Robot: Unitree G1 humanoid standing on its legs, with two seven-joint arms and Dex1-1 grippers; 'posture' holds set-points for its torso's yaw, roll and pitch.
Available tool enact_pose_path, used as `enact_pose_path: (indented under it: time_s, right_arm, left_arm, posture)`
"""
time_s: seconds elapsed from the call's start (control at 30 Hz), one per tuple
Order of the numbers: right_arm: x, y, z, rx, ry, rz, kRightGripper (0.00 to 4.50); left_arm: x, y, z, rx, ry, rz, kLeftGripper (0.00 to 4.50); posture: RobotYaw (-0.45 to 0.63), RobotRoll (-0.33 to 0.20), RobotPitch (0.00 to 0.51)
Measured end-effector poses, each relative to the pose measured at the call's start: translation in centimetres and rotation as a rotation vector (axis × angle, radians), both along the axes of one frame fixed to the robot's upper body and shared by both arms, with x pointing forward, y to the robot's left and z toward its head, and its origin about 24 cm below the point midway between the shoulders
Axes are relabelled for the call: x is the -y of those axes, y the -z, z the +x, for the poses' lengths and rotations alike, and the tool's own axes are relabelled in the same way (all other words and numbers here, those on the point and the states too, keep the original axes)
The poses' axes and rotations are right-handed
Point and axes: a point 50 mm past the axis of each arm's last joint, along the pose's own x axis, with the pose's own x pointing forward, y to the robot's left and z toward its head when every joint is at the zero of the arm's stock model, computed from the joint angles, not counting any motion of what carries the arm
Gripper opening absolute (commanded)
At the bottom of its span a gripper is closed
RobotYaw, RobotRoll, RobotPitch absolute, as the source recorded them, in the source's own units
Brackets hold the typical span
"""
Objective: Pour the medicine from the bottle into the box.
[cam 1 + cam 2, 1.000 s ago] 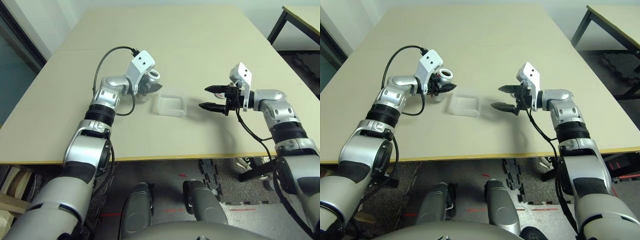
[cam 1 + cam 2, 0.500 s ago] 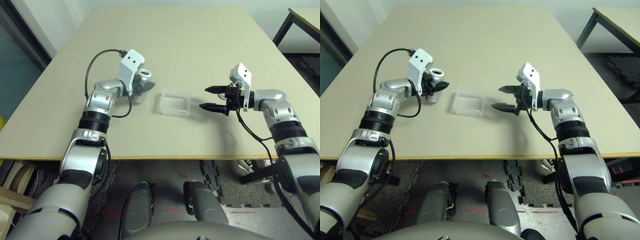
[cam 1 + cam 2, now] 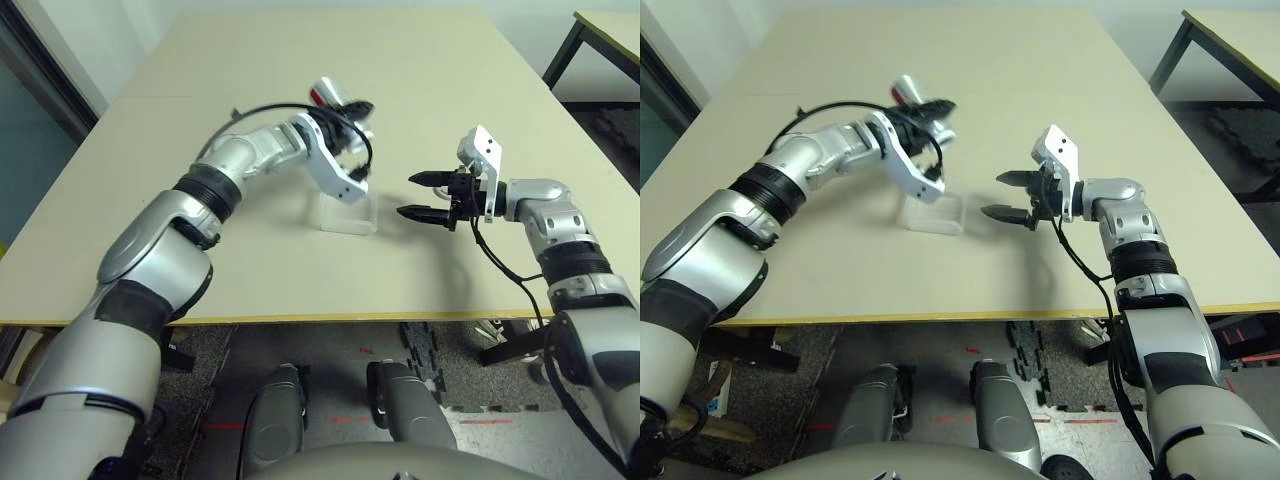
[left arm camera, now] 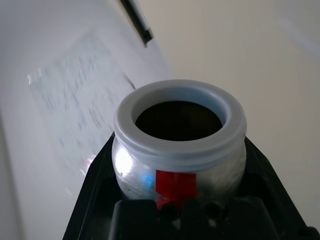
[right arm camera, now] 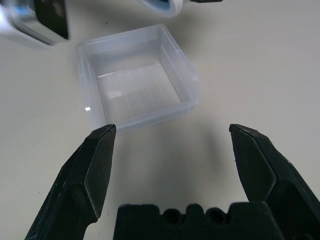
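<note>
My left gripper (image 3: 352,108) is shut on the bottle (image 3: 332,96), a whitish bottle with a red label, and holds it tipped in the air above the far edge of the box (image 3: 348,214). In the left wrist view the bottle's wide mouth (image 4: 179,120) is open and dark inside, so the medicine is hidden. The box (image 5: 137,80) is a clear square tray on the table, and it looks empty in the right wrist view. My right gripper (image 3: 412,196) hovers open just to the right of the box, with its fingers (image 5: 95,170) wide apart around nothing.
The beige table (image 3: 300,60) stretches far back behind the box. Its front edge (image 3: 330,318) runs below both arms. A second table (image 3: 600,30) stands at the far right beyond a gap.
My left arm has lifted the bottle from the table left of the box and swung it over the box, tipping it. The right arm has stayed still.
</note>
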Motion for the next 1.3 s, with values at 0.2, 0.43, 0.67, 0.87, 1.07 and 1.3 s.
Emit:
enact_pose_path:
  time_s: [0.2, 0.43, 0.67, 0.87, 1.07, 1.3]
  right_arm:
    - [-0.1, 0.0, 0.0, -0.007, 0.002, 0.009, 4.50]
    - [-0.1, 0.0, 0.1, -0.012, 0.009, 0.021, 4.50]
    - [-0.1, -0.1, 0.0, 0.003, -0.007, -0.007, 4.50]
    - [-0.4, 0.1, -0.1, 0.013, -0.029, -0.034, 4.50]
    - [-0.5, 0.1, -0.1, 0.025, -0.053, -0.063, 4.50]
    - [-0.6, 0.1, -0.1, 0.035, -0.061, -0.069, 4.50]
  left_arm:
    - [0.2, -1.0, 0.5, 0.098, 0.044, 0.082, 2.68]
    - [0.0, -0.6, 0.6, 0.028, 0.000, 0.041, 2.68]
    - [-2.5, -0.2, 1.4, -0.410, -0.338, -0.440, 2.68]
    - [-5.4, -1.0, 2.3, -0.772, -0.549, -0.921, 2.68]
    - [-7.3, -0.1, 2.0, -1.052, -0.621, -1.206, 2.68]
    - [-9.5, 1.1, 1.5, -1.221, -0.640, -1.511, 2.68]
  posture:
    - [-0.13, 0.000, 0.087]
    - [-0.12, 0.000, 0.089]
    - [-0.12, 0.000, 0.095]
    - [-0.11, 0.000, 0.100]
    - [-0.10, 0.000, 0.104]
    - [-0.09, 0.000, 0.106]
